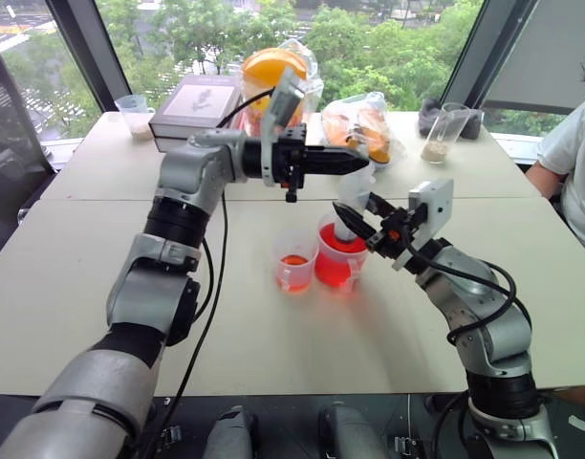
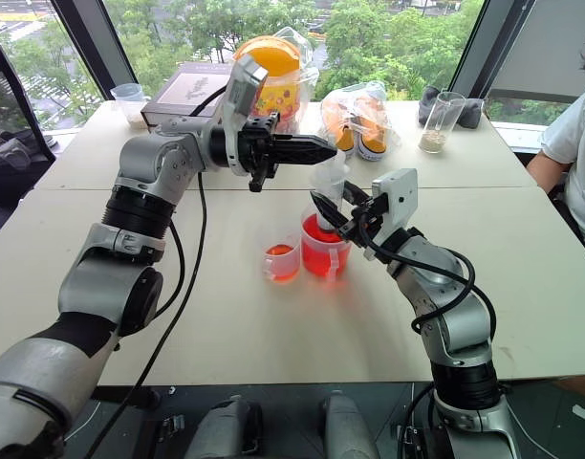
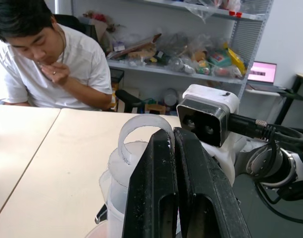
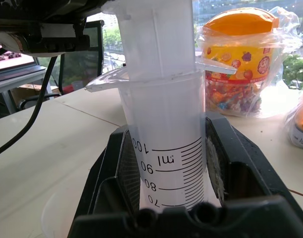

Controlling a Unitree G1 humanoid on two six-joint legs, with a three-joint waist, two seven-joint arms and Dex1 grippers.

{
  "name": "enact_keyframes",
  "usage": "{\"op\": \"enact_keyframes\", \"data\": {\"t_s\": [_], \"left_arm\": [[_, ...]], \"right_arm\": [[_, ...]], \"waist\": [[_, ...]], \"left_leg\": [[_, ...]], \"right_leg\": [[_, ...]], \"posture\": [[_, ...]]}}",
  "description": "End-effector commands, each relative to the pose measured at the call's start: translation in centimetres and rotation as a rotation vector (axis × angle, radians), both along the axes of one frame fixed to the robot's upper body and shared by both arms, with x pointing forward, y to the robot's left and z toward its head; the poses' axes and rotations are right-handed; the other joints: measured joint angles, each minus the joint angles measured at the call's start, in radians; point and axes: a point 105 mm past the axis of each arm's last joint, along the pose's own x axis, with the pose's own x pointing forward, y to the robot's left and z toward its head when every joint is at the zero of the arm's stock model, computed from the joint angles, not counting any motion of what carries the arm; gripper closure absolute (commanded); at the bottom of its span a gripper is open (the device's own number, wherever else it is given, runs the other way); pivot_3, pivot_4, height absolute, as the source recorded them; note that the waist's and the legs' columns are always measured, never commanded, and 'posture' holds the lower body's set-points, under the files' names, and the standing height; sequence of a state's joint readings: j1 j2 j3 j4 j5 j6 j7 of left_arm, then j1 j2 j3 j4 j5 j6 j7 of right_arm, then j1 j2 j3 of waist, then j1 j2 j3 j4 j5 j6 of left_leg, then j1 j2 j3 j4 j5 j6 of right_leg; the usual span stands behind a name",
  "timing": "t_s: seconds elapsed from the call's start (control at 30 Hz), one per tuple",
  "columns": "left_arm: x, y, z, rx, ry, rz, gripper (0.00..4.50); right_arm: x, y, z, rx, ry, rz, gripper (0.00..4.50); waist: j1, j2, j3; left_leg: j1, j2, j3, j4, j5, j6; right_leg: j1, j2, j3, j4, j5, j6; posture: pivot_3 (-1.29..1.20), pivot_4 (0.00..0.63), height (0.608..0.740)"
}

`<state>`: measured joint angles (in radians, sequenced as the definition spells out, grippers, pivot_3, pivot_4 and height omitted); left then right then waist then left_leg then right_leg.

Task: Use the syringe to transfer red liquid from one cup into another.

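Note:
The clear syringe (image 1: 354, 196) stands upright with its lower end inside the larger red-tinted cup (image 1: 336, 264) at mid-table, which holds red liquid (image 1: 332, 272). My right gripper (image 1: 360, 216) is shut on the syringe barrel (image 4: 166, 148), with the graduation marks showing between its fingers (image 4: 117, 168). My left gripper (image 1: 361, 161) reaches in level from the left and is shut on the white plunger's top ring (image 3: 141, 130). Just left of the larger cup stands the smaller handled cup (image 1: 294, 264), which holds a little red liquid.
At the table's far side are a small cup (image 1: 135, 116) with powder, a book (image 1: 197, 105), a bagged orange-lidded jar (image 1: 273, 72), a bag of orange packs (image 1: 364, 124) and a tall tumbler (image 1: 442, 132) with beige powder. A person (image 1: 577, 158) sits at the right.

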<state>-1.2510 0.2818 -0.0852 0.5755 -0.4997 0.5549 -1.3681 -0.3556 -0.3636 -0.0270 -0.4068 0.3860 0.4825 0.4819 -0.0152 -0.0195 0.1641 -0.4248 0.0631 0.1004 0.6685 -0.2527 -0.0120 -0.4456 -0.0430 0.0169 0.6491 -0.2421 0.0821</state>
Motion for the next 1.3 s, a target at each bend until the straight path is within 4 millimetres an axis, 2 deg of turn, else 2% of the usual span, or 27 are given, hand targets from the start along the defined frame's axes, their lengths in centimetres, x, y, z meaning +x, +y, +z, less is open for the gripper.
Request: {"op": "enact_keyframes", "data": {"t_s": [0.03,0.23,0.33,0.5,0.53,0.6,0.8,0.97,1.1,1.2,1.3], "left_arm": [[-1.2,0.8,4.7,-0.118,-0.159,-0.013,4.48],[-1.0,1.4,3.3,-0.078,-0.132,0.001,4.48],[-1.1,1.9,2.8,-0.065,-0.110,0.002,3.59],[-1.4,3.1,1.4,0.002,-0.108,0.011,1.03],[-1.4,3.4,1.3,0.009,-0.108,0.014,0.66],[-1.5,4.0,1.0,0.023,-0.107,0.024,0.66],[-0.9,7.9,1.0,0.047,-0.098,0.150,0.66],[-0.3,10.7,1.7,0.051,-0.109,0.260,0.66],[-0.3,12.2,1.9,0.058,-0.110,0.314,0.66],[-0.3,13.0,2.2,0.054,-0.108,0.345,0.66],[-0.6,13.4,2.5,0.044,-0.111,0.359,0.66]], "right_arm": [[0.1,0.3,-0.9,-0.016,0.059,0.017,3.04],[-0.2,0.2,1.6,-0.017,-0.002,0.021,3.04],[-0.3,-0.1,3.1,-0.017,-0.034,0.015,3.04],[-0.5,-0.4,4.5,-0.018,-0.062,0.022,3.04],[-0.5,-0.5,4.6,-0.021,-0.063,0.020,3.04],[-0.5,-0.7,4.8,-0.021,-0.065,0.019,3.04],[-0.5,-0.6,6.1,0.002,-0.083,0.043,3.04],[-1.7,1.1,9.7,0.102,-0.108,0.190,3.04],[-2.3,2.6,11.0,0.147,-0.085,0.302,3.04],[-2.5,3.9,10.9,0.167,-0.049,0.377,3.04],[-2.2,5.0,8.6,0.124,-0.006,0.407,3.04]], "waist": [[0.000,0.000,0.000],[0.000,0.000,0.000],[0.000,0.000,0.000],[-0.001,0.000,0.000],[-0.001,0.000,0.000],[-0.001,0.000,0.000],[-0.003,0.000,0.000],[-0.002,0.000,0.000],[0.001,0.000,0.000],[0.001,0.000,0.000],[0.000,0.000,0.000]], "left_leg": [[0.000,0.000,0.000,0.000,0.000,0.000],[0.000,0.000,0.000,0.000,0.000,0.000],[0.000,0.000,0.000,0.000,0.000,0.000],[0.000,0.000,0.000,0.000,0.000,0.000],[0.000,0.000,0.000,0.000,0.000,0.000],[0.000,0.000,0.000,0.000,0.000,0.000],[0.000,0.000,0.000,0.000,0.000,0.000],[0.000,0.001,0.001,0.000,0.000,0.000],[0.000,0.001,0.000,0.000,0.000,0.000],[0.000,0.001,0.000,0.000,0.000,0.000],[0.000,0.001,0.001,0.000,0.000,0.000]], "right_leg": [[0.000,0.000,0.000,0.000,0.000,0.000],[0.000,0.000,0.000,0.000,0.000,0.000],[0.000,0.000,0.000,0.000,0.000,0.000],[0.000,0.000,0.000,0.000,0.000,0.000],[0.000,0.000,0.000,0.000,0.000,0.000],[0.000,0.000,0.000,0.000,0.000,0.000],[0.000,0.000,0.000,0.000,0.000,0.000],[0.000,0.000,0.000,0.001,0.000,0.000],[0.000,0.000,-0.001,0.000,0.000,0.000],[0.000,-0.001,-0.001,0.000,0.000,0.000],[0.000,-0.001,-0.001,0.000,0.000,0.000]], "posture": [[0.00,0.150,0.740],[0.00,0.150,0.740],[0.00,0.150,0.740],[0.00,0.150,0.740],[0.00,0.150,0.740],[0.00,0.150,0.740],[0.00,0.150,0.740],[0.00,0.150,0.740],[0.00,0.150,0.740],[0.00,0.150,0.740],[0.00,0.150,0.740]]}}
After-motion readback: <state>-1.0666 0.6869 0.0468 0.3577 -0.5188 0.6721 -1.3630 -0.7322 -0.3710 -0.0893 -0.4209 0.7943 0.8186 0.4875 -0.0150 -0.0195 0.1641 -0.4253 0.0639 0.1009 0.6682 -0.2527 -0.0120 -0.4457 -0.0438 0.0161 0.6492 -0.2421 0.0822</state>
